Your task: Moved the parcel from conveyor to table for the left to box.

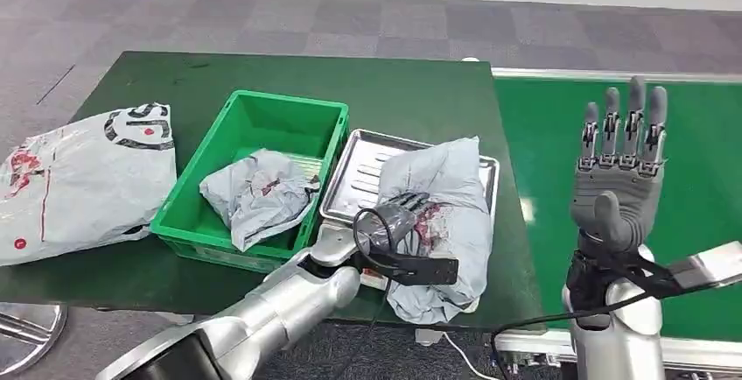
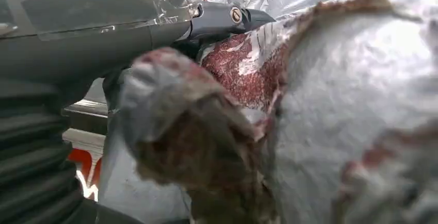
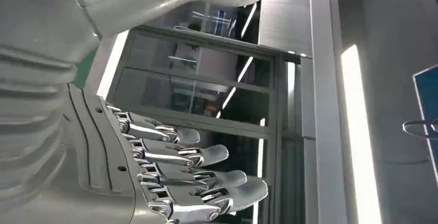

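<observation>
A crumpled grey parcel [image 1: 446, 179] with red print lies on a metal tray [image 1: 359, 165] at the green table's right side. My left hand [image 1: 394, 222] lies on its near part and grips it. In the left wrist view the dark fingers [image 2: 227, 17] reach over the parcel [image 2: 351, 105] while the thumb presses a fold from the other side. My right hand [image 1: 621, 165] is raised above the green conveyor [image 1: 542, 135], palm facing me, fingers straight and apart, holding nothing. In the right wrist view that hand [image 3: 170, 172] points at windows.
A green crate [image 1: 262, 117] stands left of the tray and holds another grey parcel [image 1: 258, 192]. A large grey bag [image 1: 83, 179] lies at the table's left end. The conveyor's white rim [image 1: 612, 73] runs along the right.
</observation>
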`<action>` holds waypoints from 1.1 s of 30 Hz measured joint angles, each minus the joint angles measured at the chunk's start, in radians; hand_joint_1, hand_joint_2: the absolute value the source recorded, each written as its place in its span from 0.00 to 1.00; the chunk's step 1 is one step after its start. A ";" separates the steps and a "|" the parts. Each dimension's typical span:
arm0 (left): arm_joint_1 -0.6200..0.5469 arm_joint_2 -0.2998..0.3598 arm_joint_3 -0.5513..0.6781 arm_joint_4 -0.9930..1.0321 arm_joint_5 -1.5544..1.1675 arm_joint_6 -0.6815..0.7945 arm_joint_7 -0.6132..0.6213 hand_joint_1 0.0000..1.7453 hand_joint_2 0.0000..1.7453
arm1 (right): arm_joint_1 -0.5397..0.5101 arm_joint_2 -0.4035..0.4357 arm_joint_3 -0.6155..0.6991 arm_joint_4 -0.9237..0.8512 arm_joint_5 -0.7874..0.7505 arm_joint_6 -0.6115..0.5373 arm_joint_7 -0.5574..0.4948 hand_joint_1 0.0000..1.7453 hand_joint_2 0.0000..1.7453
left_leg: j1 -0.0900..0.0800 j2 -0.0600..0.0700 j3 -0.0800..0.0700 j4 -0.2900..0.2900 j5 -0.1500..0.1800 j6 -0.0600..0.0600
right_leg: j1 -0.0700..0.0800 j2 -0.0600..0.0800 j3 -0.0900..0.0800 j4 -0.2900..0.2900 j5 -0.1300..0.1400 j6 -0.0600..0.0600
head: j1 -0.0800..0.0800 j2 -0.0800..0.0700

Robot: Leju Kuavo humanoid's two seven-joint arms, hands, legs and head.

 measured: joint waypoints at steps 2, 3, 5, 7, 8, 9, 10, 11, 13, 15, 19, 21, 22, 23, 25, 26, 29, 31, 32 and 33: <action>-0.002 0.000 -0.004 0.005 0.000 0.000 0.001 0.15 1.00 | 0.000 0.001 0.000 0.000 0.000 0.000 0.000 0.00 1.00 | 0.000 0.000 0.001 0.000 0.000 0.000 | 0.000 0.000 0.001 0.000 0.000 0.000 | 0.000 0.000; -0.003 0.000 -0.005 0.007 -0.001 0.000 0.001 0.95 1.00 | 0.000 0.002 -0.001 0.000 0.001 0.000 0.000 0.00 1.00 | 0.000 0.000 0.001 0.000 0.000 0.000 | 0.000 0.000 0.001 0.000 0.001 -0.001 | 0.000 0.000; -0.004 0.000 -0.005 0.009 0.002 -0.004 0.000 1.00 1.00 | 0.001 0.004 -0.002 0.000 0.007 0.000 0.000 0.00 1.00 | 0.000 0.000 0.002 0.000 0.001 0.000 | 0.000 0.000 0.002 0.000 0.001 0.000 | 0.000 0.000; -0.003 0.000 -0.004 0.011 0.014 0.001 -0.023 1.00 1.00 | 0.004 0.006 -0.004 0.000 0.014 0.002 0.000 0.00 1.00 | 0.000 0.000 0.003 0.000 0.001 -0.001 | 0.000 0.000 0.003 0.000 0.001 0.000 | 0.000 0.000; -0.004 0.000 -0.003 0.011 0.020 0.009 -0.044 1.00 1.00 | 0.007 0.007 -0.005 0.000 0.019 0.002 0.000 0.00 1.00 | 0.001 0.000 0.003 0.000 0.001 -0.001 | 0.000 0.000 0.003 0.000 0.001 -0.001 | 0.000 0.000; -0.003 0.000 0.002 0.011 0.037 0.019 -0.076 1.00 1.00 | 0.011 0.008 -0.006 -0.001 0.022 0.002 0.000 0.00 1.00 | 0.001 0.000 0.003 0.000 0.001 0.000 | 0.000 0.000 0.004 0.000 0.001 -0.001 | 0.000 0.000; -0.002 0.000 0.012 0.011 0.057 0.023 -0.114 1.00 1.00 | 0.014 0.008 -0.006 -0.002 0.025 0.002 0.000 0.00 1.00 | 0.001 0.000 0.003 0.000 0.002 0.000 | 0.000 0.000 0.004 0.000 0.001 -0.001 | 0.000 0.000; 0.000 0.000 0.028 0.011 0.084 0.021 -0.163 1.00 1.00 | 0.017 0.008 -0.006 -0.003 0.027 0.002 0.000 0.00 1.00 | 0.001 -0.001 0.003 0.000 0.002 0.000 | 0.000 -0.001 0.004 0.000 0.001 -0.001 | 0.000 0.000; 0.009 0.000 0.068 0.001 0.162 0.024 -0.310 1.00 1.00 | 0.018 0.008 -0.007 -0.003 0.027 -0.011 -0.001 0.00 1.00 | 0.000 -0.001 0.003 0.000 0.002 0.000 | 0.000 -0.001 0.004 0.000 0.001 -0.001 | 0.000 0.000; 0.051 0.010 0.125 -0.042 0.248 0.087 -0.534 1.00 1.00 | 0.019 0.009 -0.010 -0.009 0.015 -0.040 -0.001 0.00 1.00 | 0.000 -0.001 0.001 0.000 0.003 0.001 | 0.000 -0.001 0.002 0.000 0.000 0.000 | 0.000 0.000; 0.124 0.042 0.179 -0.205 0.403 0.231 -0.633 1.00 1.00 | 0.015 0.010 -0.011 -0.012 -0.023 -0.089 0.011 0.00 1.00 | 0.000 -0.002 -0.003 0.000 0.003 0.001 | 0.000 -0.001 -0.001 0.000 0.000 0.000 | 0.000 0.000; 0.137 0.062 0.198 -0.269 0.460 0.282 -0.634 1.00 1.00 | 0.009 0.009 -0.011 -0.011 -0.035 -0.106 0.016 0.00 1.00 | 0.000 -0.001 -0.005 0.000 0.002 0.001 | 0.000 -0.001 -0.004 0.000 0.000 0.000 | 0.000 0.000; 0.143 0.071 0.207 -0.299 0.481 0.303 -0.634 1.00 1.00 | 0.005 0.008 -0.012 -0.011 -0.037 -0.113 0.016 0.00 1.00 | 0.000 -0.001 -0.005 0.000 0.002 0.001 | 0.000 -0.001 -0.004 0.000 0.000 0.000 | 0.000 0.000; 0.149 0.082 0.214 -0.326 0.495 0.320 -0.634 1.00 1.00 | 0.002 0.006 -0.012 -0.010 -0.042 -0.119 0.016 0.00 1.00 | 0.000 -0.001 -0.006 0.000 0.002 0.001 | 0.000 -0.001 -0.005 0.000 0.000 0.000 | 0.000 0.000; 0.161 0.096 0.223 -0.374 0.517 0.349 -0.634 1.00 1.00 | -0.001 0.002 -0.012 -0.008 -0.048 -0.127 0.014 0.00 1.00 | 0.000 -0.002 -0.006 0.000 0.002 0.001 | 0.000 -0.001 -0.005 0.000 0.000 0.000 | 0.000 0.000; 0.168 0.105 0.225 -0.395 0.525 0.361 -0.634 1.00 1.00 | -0.002 0.001 -0.012 -0.006 -0.052 -0.130 0.014 0.00 1.00 | 0.000 -0.002 -0.007 0.000 0.002 0.001 | 0.000 -0.002 -0.005 0.000 0.000 0.000 | 0.000 0.000; 0.181 0.122 0.232 -0.449 0.549 0.398 -0.634 1.00 1.00 | -0.006 -0.004 -0.012 -0.005 -0.058 -0.143 0.013 0.00 1.00 | 0.000 -0.002 -0.008 0.000 0.002 0.001 | 0.001 -0.001 -0.007 0.000 0.000 0.000 | 0.000 0.000; 0.194 0.140 0.243 -0.511 0.548 0.477 -0.634 1.00 1.00 | -0.010 -0.008 -0.012 -0.001 -0.064 -0.156 0.015 0.00 1.00 | 0.000 -0.002 -0.009 0.000 0.002 0.001 | 0.001 -0.001 -0.008 0.000 0.000 0.000 | 0.000 0.000; 0.200 0.149 0.246 -0.548 0.541 0.544 -0.634 1.00 1.00 | -0.010 -0.009 -0.012 -0.001 -0.066 -0.161 0.015 0.00 1.00 | 0.000 -0.002 -0.009 0.000 0.002 0.001 | 0.001 -0.001 -0.009 0.000 0.000 0.000 | 0.000 0.000; 0.200 0.156 0.247 -0.573 0.537 0.584 -0.635 1.00 1.00 | -0.010 -0.011 -0.012 -0.001 -0.069 -0.164 0.015 0.00 1.00 | 0.000 -0.002 -0.010 0.000 0.002 0.001 | 0.000 -0.001 -0.009 0.000 0.000 0.000 | 0.000 0.000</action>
